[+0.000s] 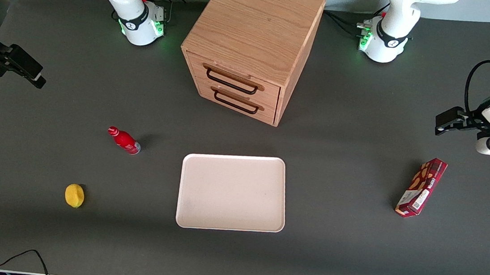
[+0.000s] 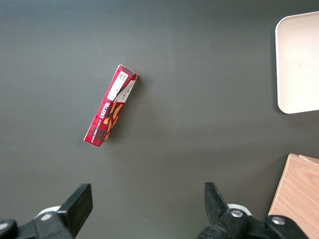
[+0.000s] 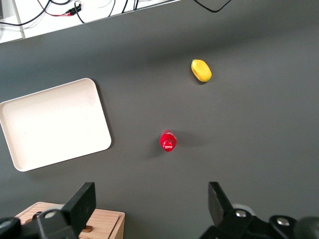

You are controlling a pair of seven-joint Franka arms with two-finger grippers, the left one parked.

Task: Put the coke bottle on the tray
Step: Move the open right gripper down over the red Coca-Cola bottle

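Note:
The coke bottle (image 1: 124, 140), small and red with a red cap, stands upright on the dark table, beside the tray toward the working arm's end; the right wrist view shows it from above (image 3: 168, 141). The off-white tray (image 1: 230, 192) lies flat and bare at the table's middle, nearer the front camera than the wooden cabinet; it also shows in the right wrist view (image 3: 55, 122). My right gripper (image 1: 37, 78) hangs open and empty high above the table at the working arm's end, farther from the front camera than the bottle and well apart from it (image 3: 152, 199).
A wooden two-drawer cabinet (image 1: 249, 43) stands at the table's middle, drawers shut. A yellow lemon (image 1: 74, 195) lies nearer the front camera than the bottle. A dark red snack box (image 1: 421, 187) lies toward the parked arm's end.

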